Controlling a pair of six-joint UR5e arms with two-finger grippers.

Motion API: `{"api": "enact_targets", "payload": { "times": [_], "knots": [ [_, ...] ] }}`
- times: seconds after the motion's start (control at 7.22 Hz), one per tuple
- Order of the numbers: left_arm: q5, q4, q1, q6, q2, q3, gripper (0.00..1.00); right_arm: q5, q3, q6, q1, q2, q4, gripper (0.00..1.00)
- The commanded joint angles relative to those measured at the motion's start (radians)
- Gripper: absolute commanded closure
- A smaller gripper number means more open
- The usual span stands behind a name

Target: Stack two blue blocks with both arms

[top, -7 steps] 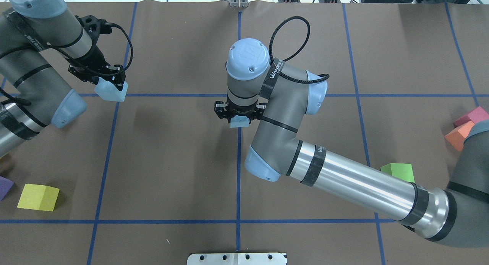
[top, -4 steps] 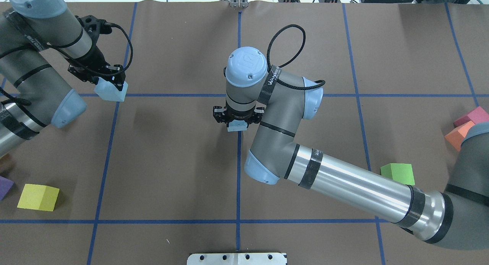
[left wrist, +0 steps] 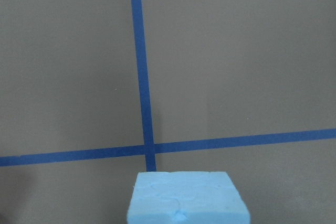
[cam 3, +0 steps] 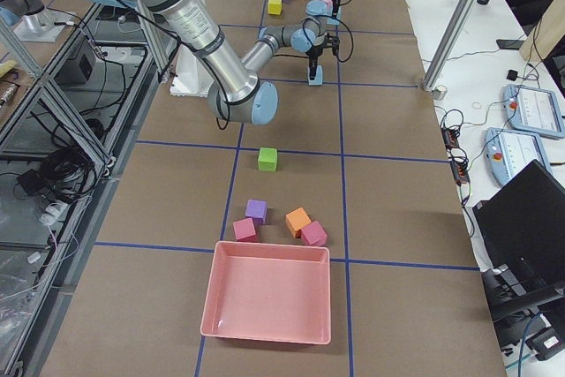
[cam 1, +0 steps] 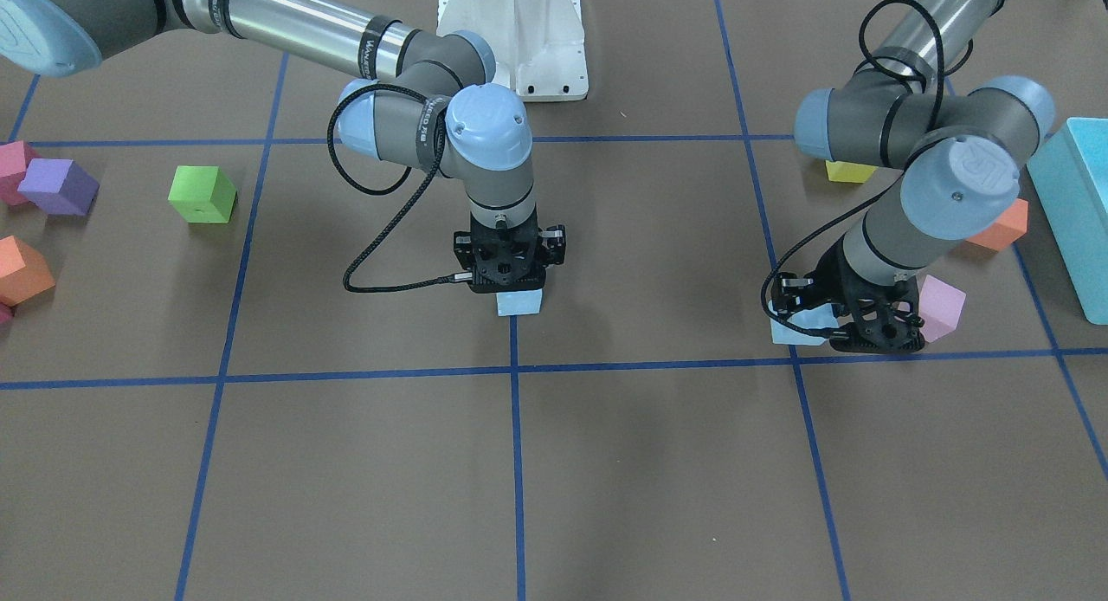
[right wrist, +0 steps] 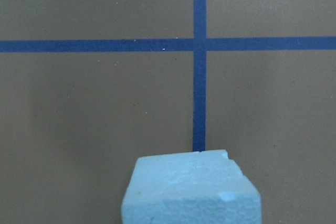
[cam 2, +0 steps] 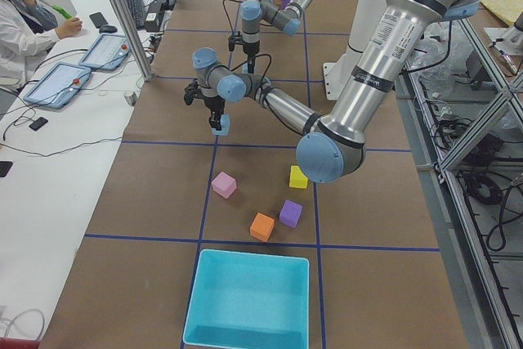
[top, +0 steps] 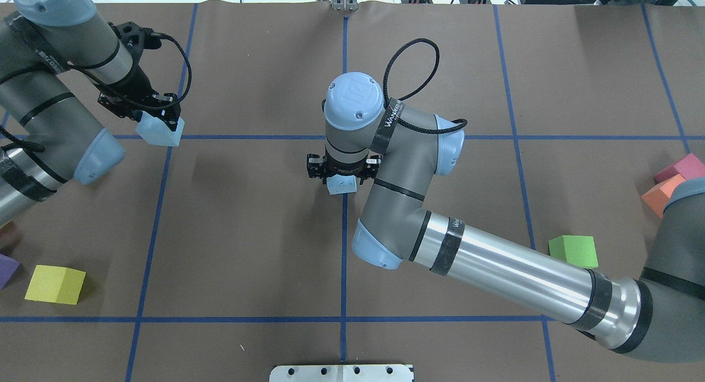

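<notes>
Right hand (top: pixel 342 179) points straight down and is opening to let go of the first blue block (top: pixel 341 187). It sits on the centre tape line (top: pixel 343 250), just on the robot's side of the crossing and very low over the brown tabletop (top: pixel 248 233); can't tell if it touches. Left hand (top: pixel 150 113) also points straight down and is clamped on the second blue block (top: pixel 160 131). That one is at the tape crossing toward the far left of the tabletop, tilted and apparently off the surface. The two are well apart. Both are pale sky-blue matte foam cubes of the same size. Right wrist view: the visible face of the first is rough, with a chipped, ragged far edge. Left wrist view: the second shows faint crack lines and a small nick at the near edge — otherwise clean. A green block (top: pixel 573 250) lies beside the right forearm, and a yellow block (top: pixel 55 284) is at the near left.
</notes>
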State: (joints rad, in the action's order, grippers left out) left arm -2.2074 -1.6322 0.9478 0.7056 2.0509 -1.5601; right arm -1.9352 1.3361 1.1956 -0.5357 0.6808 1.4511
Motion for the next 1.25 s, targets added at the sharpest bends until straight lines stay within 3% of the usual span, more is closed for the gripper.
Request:
{"api": "enact_targets", "payload": {
  "times": [0.0,0.28,0.69,1.11],
  "knots": [
    [0.000,0.000,0.000,0.000,0.000,-0.003,0.48,0.001,0.000,0.001,0.000,0.002,-0.001,0.00],
    [0.000,0.003,0.002,0.027,0.011,-0.005,0.48,-0.008,0.041,-0.010,-0.026,0.003,-0.001,0.00],
    [-0.006,0.148,-0.003,0.118,0.153,-0.002,0.48,-0.161,0.251,-0.039,-0.202,0.142,0.002,0.00],
    [0.005,0.133,-0.110,0.352,0.352,0.105,0.48,-0.166,0.265,-0.192,-0.291,0.222,0.002,0.00]
  ]
}}
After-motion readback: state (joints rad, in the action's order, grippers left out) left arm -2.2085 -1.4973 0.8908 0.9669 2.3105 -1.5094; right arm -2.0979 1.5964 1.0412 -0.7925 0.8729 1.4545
